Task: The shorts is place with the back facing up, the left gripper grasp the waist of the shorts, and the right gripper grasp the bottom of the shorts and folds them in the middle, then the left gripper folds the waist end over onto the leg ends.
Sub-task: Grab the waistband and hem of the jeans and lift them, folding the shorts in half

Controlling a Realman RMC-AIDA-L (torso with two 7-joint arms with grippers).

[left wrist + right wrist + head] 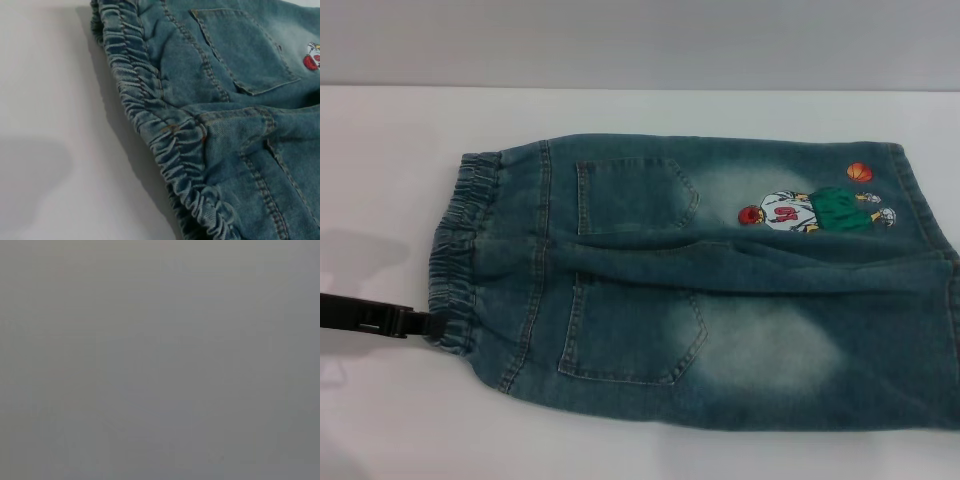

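Note:
The blue denim shorts [720, 290] lie flat on the white table, both back pockets up. The gathered waist [460, 250] is at the left and the legs run off to the right. The far leg carries the basketball-player print [810, 210], and its bottom hem [923, 195] shows at the right; the near leg's hem is cut off by the picture's edge. My left gripper [428, 323] comes in low from the left and its tip meets the near corner of the waist. The left wrist view shows the puckered waist [150, 110] close up. My right gripper is out of view.
Bare white table [390, 160] surrounds the shorts on the left, front and back. A grey wall [640, 40] rises behind the table's far edge. The right wrist view is a blank grey field.

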